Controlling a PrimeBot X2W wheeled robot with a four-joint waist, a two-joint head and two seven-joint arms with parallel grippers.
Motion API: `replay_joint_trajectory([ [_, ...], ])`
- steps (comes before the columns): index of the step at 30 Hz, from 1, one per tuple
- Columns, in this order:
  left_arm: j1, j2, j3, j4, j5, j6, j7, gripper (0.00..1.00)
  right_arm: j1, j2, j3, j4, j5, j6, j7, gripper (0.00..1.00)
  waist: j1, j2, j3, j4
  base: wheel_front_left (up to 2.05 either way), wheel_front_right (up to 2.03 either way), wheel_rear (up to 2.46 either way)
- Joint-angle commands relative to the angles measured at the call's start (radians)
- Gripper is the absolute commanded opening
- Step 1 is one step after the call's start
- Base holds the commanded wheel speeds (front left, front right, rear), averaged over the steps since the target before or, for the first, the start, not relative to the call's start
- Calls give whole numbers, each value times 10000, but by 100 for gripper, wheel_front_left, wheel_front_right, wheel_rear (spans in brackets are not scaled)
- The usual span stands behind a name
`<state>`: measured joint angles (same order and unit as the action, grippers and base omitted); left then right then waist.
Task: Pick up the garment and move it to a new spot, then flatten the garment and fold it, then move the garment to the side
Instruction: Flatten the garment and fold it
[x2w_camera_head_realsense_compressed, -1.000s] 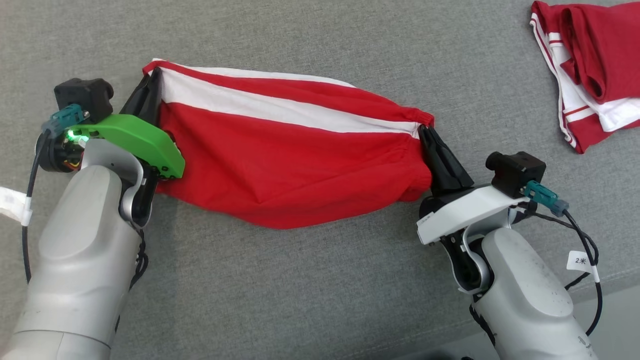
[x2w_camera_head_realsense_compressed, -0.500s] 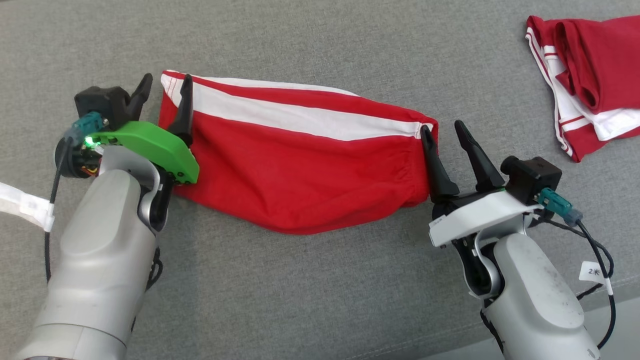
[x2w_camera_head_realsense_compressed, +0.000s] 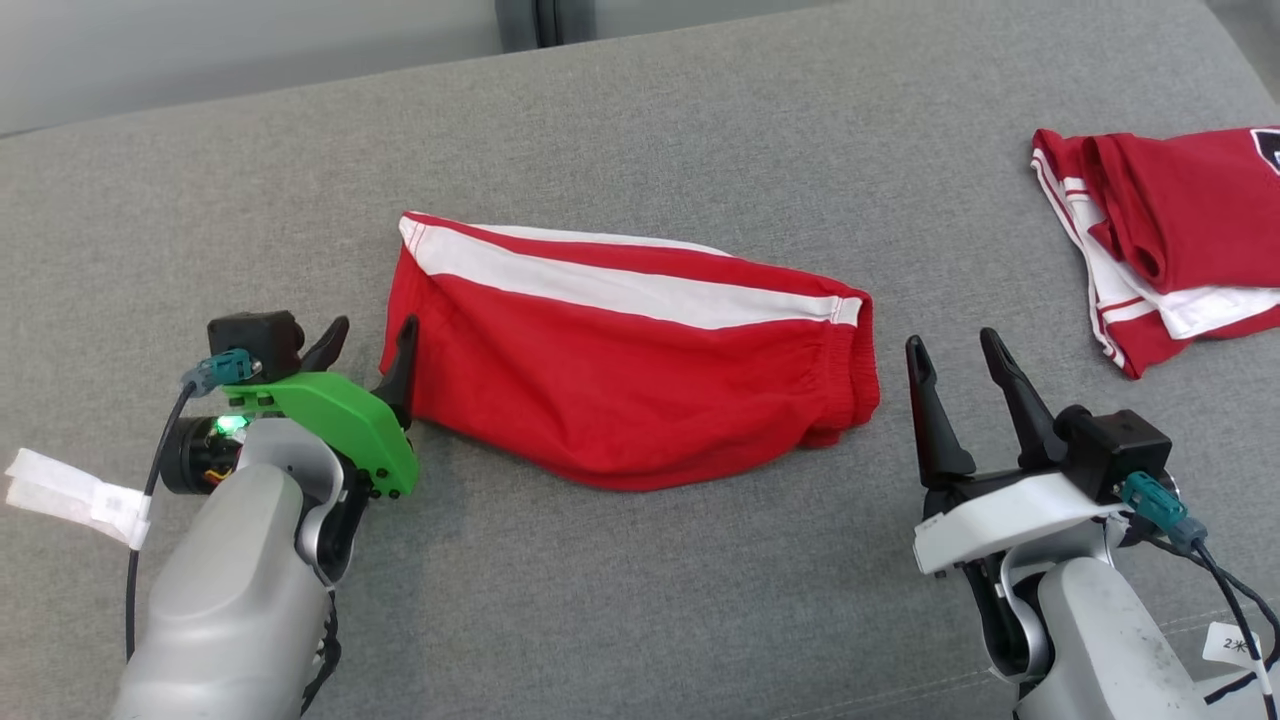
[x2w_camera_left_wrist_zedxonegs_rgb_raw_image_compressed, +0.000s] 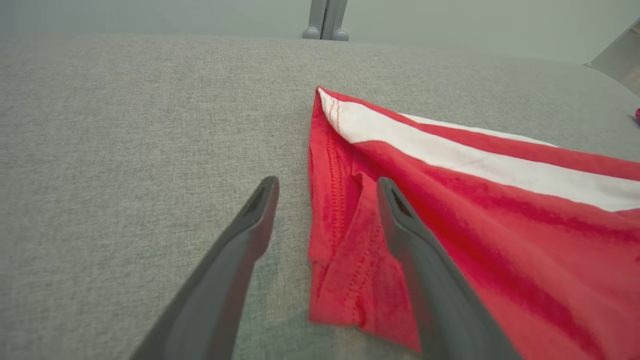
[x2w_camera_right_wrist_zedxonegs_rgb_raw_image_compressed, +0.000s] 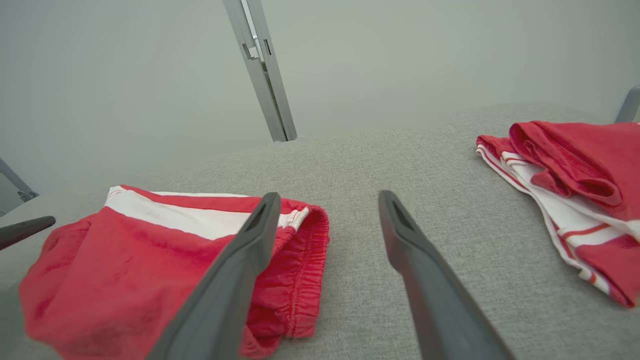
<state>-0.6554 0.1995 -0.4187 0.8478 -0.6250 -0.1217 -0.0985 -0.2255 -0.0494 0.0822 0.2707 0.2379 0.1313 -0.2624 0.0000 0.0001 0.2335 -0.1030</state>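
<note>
looks like the flatten-and-fold step: red shorts (x2w_camera_head_realsense_compressed: 630, 380) laid crosswise on the grey upholstered cushion (x2w_camera_head_realsense_compressed: 640, 130), fairly smooth, not yet folded (one white stripe along the far edge). spread wide and pinching nothing at the left gripper (x2w_camera_head_realsense_compressed: 374, 325), with the hem end just beside its inner finger; touching or not, cannot tell. spread wide and empty as well at the right gripper (x2w_camera_head_realsense_compressed: 950, 340), with the elastic waistband near its inner finger but apart. next, probably calls for a fresh pinch on a corner at each end, then a carry across to make the fold; risks catching only the top layer. off the right gripper's outer side, well apart, a second red-and-white garment (x2w_camera_head_realsense_compressed: 1170, 230), folded. past the cushion's far edge, a pale wall and a metal post (x2w_camera_right_wrist_zedxonegs_rgb_raw_image_compressed: 260, 70).
</note>
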Motion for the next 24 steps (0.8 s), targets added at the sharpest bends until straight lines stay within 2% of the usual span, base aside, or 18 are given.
replay_joint_trajectory([
  [1,151,13,-10,-51,-135,73,163,100,151,-22,21,-86,-68,-14,20,100,0,-1,-166,-35,0,0,0],
  [11,238,233,30,-54,-464,267,1356,100,248,-22,91,-348,56,-14,163,100,0,-1,149,-487,0,0,0],
  [15,226,233,21,-30,-708,172,1847,100,190,-22,74,-369,98,-14,140,100,0,-1,278,-655,0,0,0],
  [16,256,196,0,-75,-808,143,1981,82,199,-21,40,-365,103,-14,129,100,0,-1,292,-681,0,0,0],
  [17,293,178,-15,-116,-874,105,2073,42,203,-21,14,-354,103,-14,120,100,0,-1,298,-696,0,0,0],
  [18,339,184,-52,-177,-914,67,2152,15,207,-20,-13,-340,108,-14,109,100,0,-1,299,-706,0,0,0],
  [19,376,205,-78,-225,-942,67,2159,0,214,-20,-29,-333,108,-14,100,100,0,-1,294,-710,0,0,0],
  [24,522,333,-139,-630,-971,32,1992,0,214,-20,-148,-280,116,-14,56,100,0,-1,167,-633,0,0,0],
])
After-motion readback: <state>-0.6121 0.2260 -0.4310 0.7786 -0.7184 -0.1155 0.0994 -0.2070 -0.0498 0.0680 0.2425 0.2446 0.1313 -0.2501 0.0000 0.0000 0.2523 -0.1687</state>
